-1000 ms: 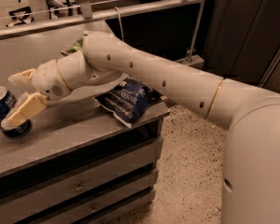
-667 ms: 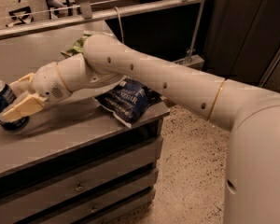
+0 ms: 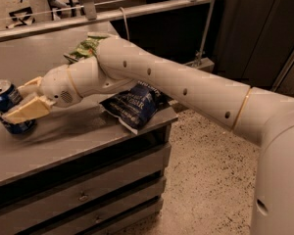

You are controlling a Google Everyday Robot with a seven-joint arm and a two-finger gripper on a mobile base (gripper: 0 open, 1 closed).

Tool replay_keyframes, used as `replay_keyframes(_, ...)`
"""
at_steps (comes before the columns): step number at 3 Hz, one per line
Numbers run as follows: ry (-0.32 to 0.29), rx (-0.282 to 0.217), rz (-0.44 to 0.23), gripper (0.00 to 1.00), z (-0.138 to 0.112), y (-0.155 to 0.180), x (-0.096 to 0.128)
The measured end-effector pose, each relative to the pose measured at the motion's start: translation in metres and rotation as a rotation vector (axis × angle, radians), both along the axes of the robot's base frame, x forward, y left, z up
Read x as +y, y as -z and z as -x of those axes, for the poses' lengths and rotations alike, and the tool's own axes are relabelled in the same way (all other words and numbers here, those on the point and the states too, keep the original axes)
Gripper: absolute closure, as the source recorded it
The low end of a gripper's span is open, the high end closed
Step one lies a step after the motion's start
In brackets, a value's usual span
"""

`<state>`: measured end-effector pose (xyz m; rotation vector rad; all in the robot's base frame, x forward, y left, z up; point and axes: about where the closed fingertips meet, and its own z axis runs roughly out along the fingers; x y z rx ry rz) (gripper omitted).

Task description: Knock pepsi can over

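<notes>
At the left end of the grey counter (image 3: 88,141), my gripper (image 3: 15,102), jaws closed on the pepsi can (image 3: 2,99), has it still upright, not yet toppled, my arm stretched low over the dark blue chip bag (image 3: 132,106) and green bag (image 3: 85,47).

The grey desk (image 3: 63,141), drawers in its front, carries three things; the pepsi can (image 3: 4,99) stands upright near its left end, between the closed fingers (image 3: 29,109) of the gripper (image 3: 13,103); a dark blue chip bag (image 3: 134,104) lies well right of the fingers, at the desk's corner; a green chip bag (image 3: 85,47) lies behind them, farther back.
</notes>
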<state>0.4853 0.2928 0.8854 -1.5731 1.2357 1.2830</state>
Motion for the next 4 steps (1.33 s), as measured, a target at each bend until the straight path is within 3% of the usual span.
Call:
replay_keyframes(1,0.064,-0.04,0.069,1.0,-0.021,-0.017,-0.03)
replay_keyframes(2,0.159,-0.111,0.21,1.0,-0.063,-0.043,-0.081)
replay_keyframes(3,0.242,-0.177,0.409,1.0,-0.105,-0.063,-0.134)
replay_keyframes(4,0.271,-0.24,0.624,1.0,-0.143,-0.056,-0.173)
